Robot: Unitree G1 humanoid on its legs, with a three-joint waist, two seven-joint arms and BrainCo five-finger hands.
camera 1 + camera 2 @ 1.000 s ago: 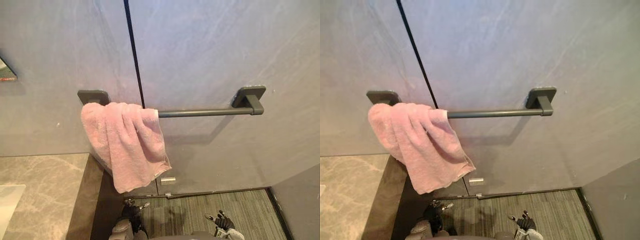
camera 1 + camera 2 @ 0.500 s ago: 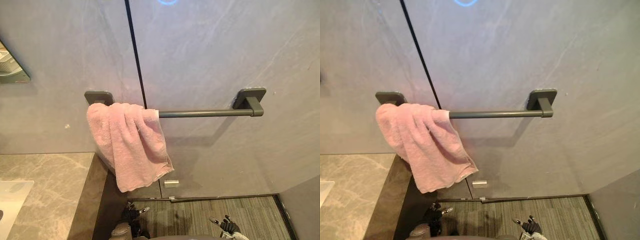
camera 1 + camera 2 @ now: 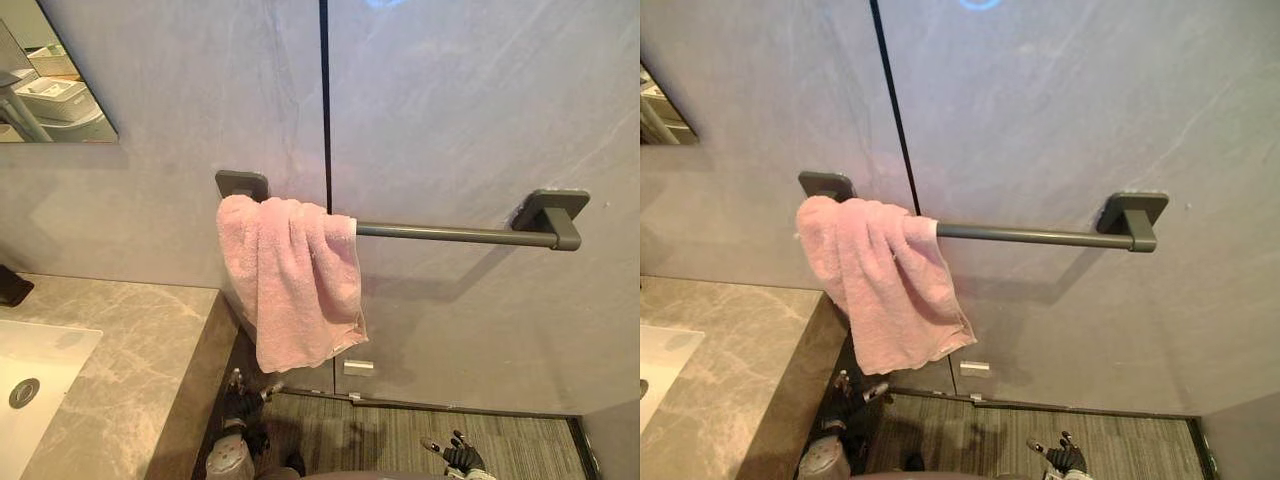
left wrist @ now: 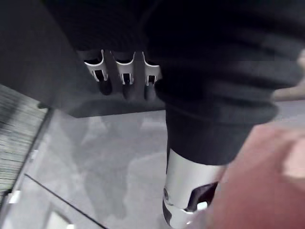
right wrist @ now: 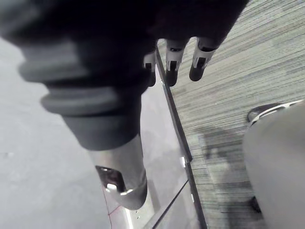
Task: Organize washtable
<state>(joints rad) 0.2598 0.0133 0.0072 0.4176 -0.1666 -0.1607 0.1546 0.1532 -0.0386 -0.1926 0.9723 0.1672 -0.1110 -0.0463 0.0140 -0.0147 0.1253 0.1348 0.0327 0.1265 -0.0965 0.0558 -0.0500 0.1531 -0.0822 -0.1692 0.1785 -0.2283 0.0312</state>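
Grey wall (image 3: pixel 450 120), striped floor (image 3: pixel 400 440)

Both head eyes sit up high looking down at the grey wall (image 3: pixel 450 120) from a fair way off. They share the towel bar (image 3: pixel 450 233), pink towel (image 3: pixel 295 280), counter (image 3: pixel 130 370) edge and striped floor (image 3: pixel 400 440), with the right eye's take just slid a bit sideways. Left wrist cam stares along the left hand (image 4: pixel 125 76) from super close, wall panels past the fingertips and the towel right beside the thumb, while right wrist cam does the same along the right hand (image 5: pixel 172 57), floor beyond its fingertips.
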